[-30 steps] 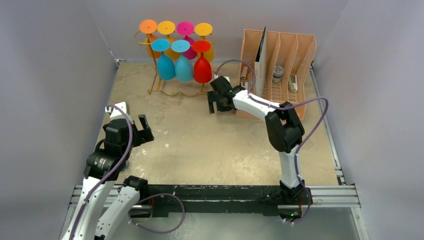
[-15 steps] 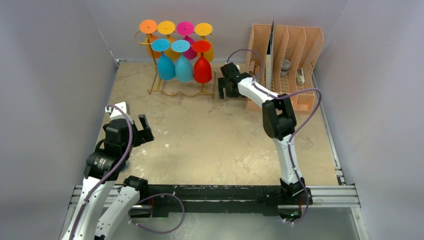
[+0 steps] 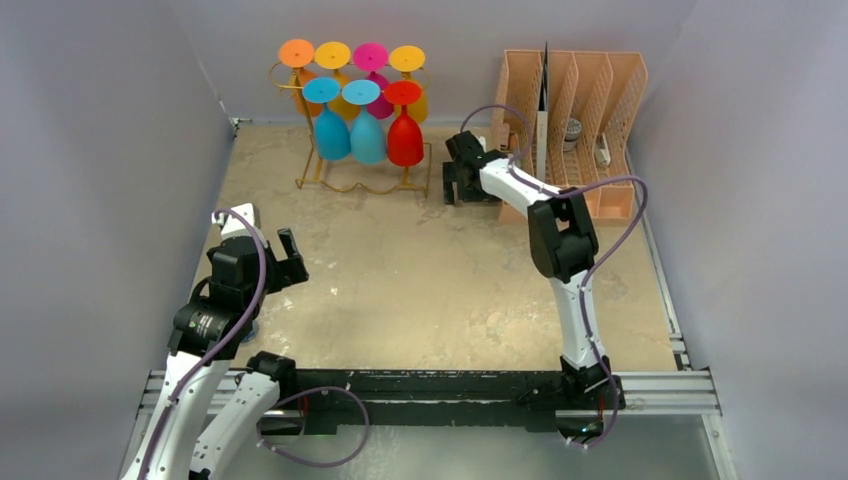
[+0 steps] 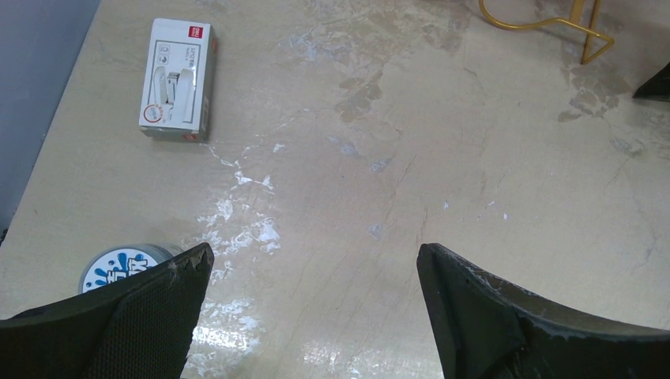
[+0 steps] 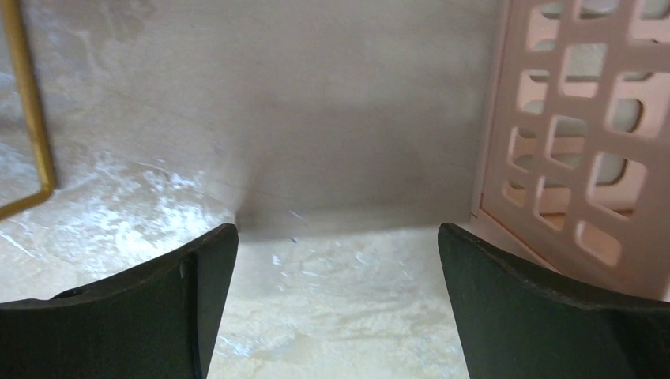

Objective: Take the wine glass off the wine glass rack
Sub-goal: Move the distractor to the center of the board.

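Note:
The gold wire wine glass rack [image 3: 320, 172] stands at the back of the table. Several coloured wine glasses hang upside down on it, with the red wine glass [image 3: 405, 140] at the front right. My right gripper [image 3: 465, 193] is open and empty. It hangs low over the table, just right of the rack and apart from the red glass. Its wrist view [image 5: 336, 308] shows the rack's gold base wire [image 5: 33, 118] at the left. My left gripper [image 3: 292, 262] is open and empty at the near left, seen also in its wrist view [image 4: 316, 316].
A peach lattice file organiser [image 3: 610, 130] stands right of my right gripper, and its side wall [image 5: 585, 158] is close to my right finger. A white box [image 4: 175, 79] and a round tin with a blue label [image 4: 118, 270] lie near my left gripper.
My right arm has swung back and to the right, into the gap between rack and organiser, and dropped lower. The organiser has shifted right and straightened. The left arm has not moved.

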{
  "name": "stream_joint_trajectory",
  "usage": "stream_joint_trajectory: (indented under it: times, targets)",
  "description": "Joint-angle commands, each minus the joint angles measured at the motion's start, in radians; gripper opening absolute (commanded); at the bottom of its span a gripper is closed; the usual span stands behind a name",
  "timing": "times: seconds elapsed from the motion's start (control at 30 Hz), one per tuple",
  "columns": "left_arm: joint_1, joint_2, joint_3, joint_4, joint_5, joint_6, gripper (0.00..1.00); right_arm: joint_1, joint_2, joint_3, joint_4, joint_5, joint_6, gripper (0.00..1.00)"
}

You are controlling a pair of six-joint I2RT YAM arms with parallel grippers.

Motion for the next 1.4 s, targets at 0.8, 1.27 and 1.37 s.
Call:
stream_joint_trajectory:
  times: [0.8, 1.27, 1.37]
  targets:
    - [0.005, 0.008, -0.002, 0.019, 0.004, -0.008, 1.0, 0.003, 0.111, 0.323, 0.013, 0.012, -0.143, 0.99]
    - [0.006, 0.034, -0.003, 0.023, 0.018, -0.002, 1.0, -0.037, 0.31, 0.514, 0.111, 0.286, -0.283, 0.99]
    - [0.005, 0.037, -0.004, 0.023, 0.019, -0.002, 1.0, -0.059, 0.29, 0.488, 0.075, 0.302, -0.247, 0.99]
